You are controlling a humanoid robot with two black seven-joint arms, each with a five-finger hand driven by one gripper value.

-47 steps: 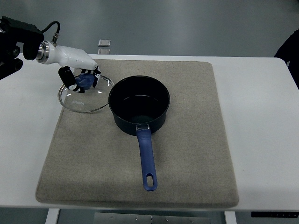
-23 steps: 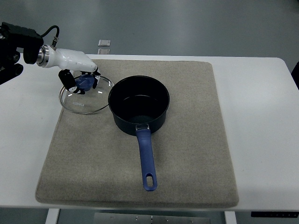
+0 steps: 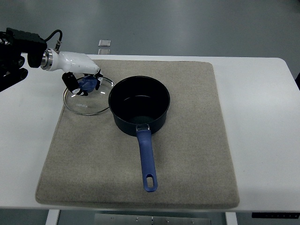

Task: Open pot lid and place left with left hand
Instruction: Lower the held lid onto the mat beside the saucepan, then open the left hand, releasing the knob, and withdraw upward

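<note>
The left robot hand has its fingers closed around the blue knob of the glass lid. The lid is left of the open pot, over the grey mat's edge. No writing can be read.

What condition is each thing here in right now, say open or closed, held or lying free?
Pot: uncovered, upright on the mat, nothing visible inside, handle pointing toward the camera.
Glass lid: off the pot, to its left, at the mat's left edge, knob gripped.
Left hand: fingers curled around the lid's blue knob.
Mat: lying flat on the table.
Small square object: lying free at the table's far edge, untouched.
</note>
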